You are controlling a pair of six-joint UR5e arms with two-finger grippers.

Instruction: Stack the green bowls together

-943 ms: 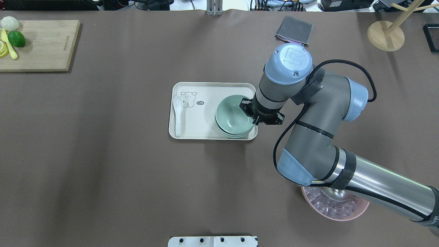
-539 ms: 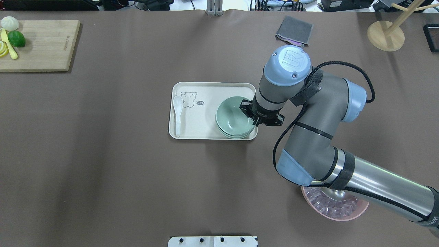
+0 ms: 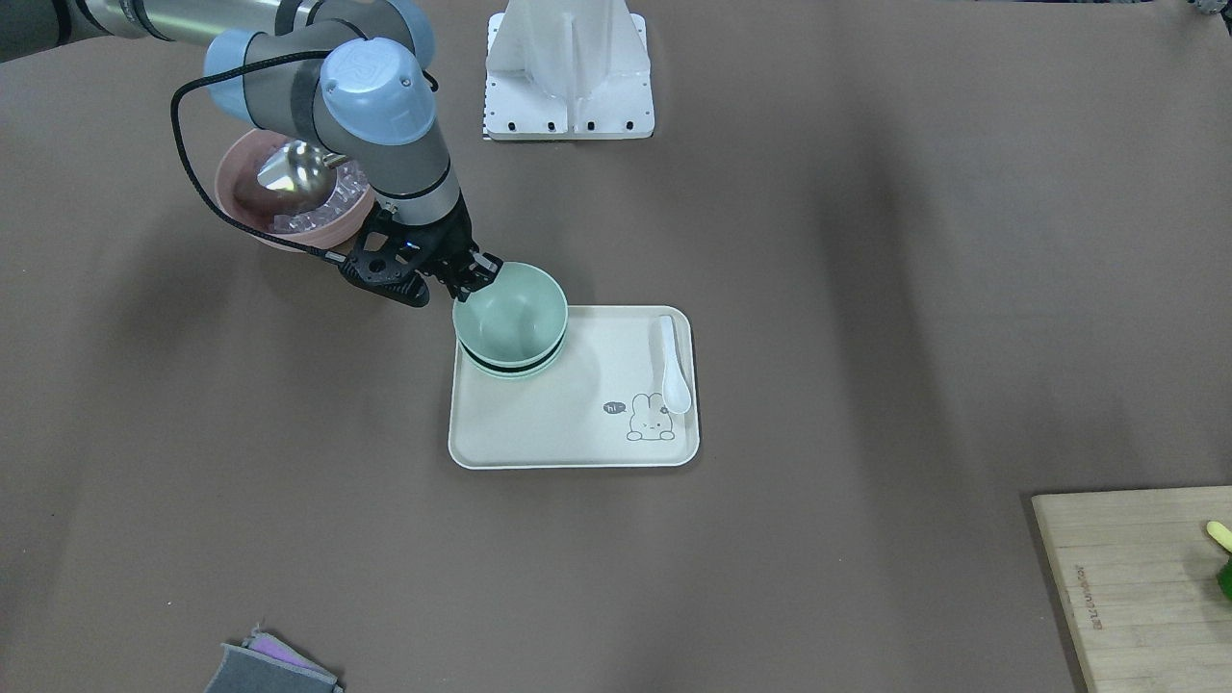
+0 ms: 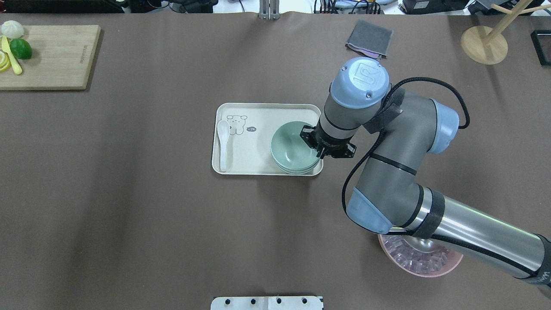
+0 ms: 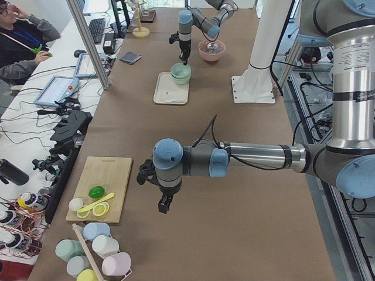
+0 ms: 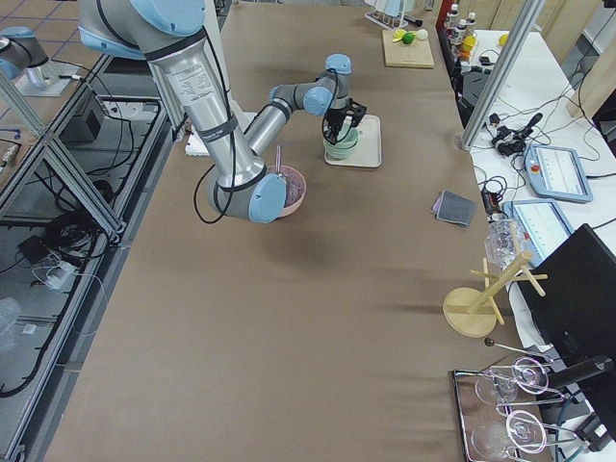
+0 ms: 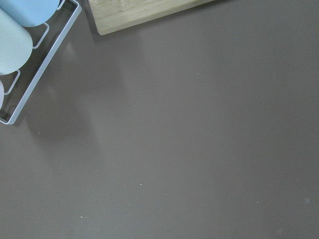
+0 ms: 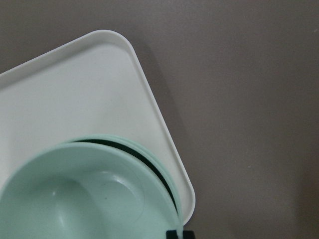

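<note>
The right gripper point(image 4: 314, 144), jaws still clamped on the top bowl point(image 4: 293, 140) at its rim, is holding it in place over the lower bowls point(image 4: 295, 170), at the tray point(image 4: 254, 113) end opposite the spoon point(image 4: 223, 142). Left gripper point(image 5: 164, 204): its jaws stand wide open.

The bowls point(image 4: 295, 147) sit nested on the tray point(image 4: 258, 165), at the end opposite the spoon point(image 4: 223, 142).

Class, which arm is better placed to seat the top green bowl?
Right. The right gripper holds the top green bowl by its rim; the left gripper hangs beside the distant cutting board.
</note>
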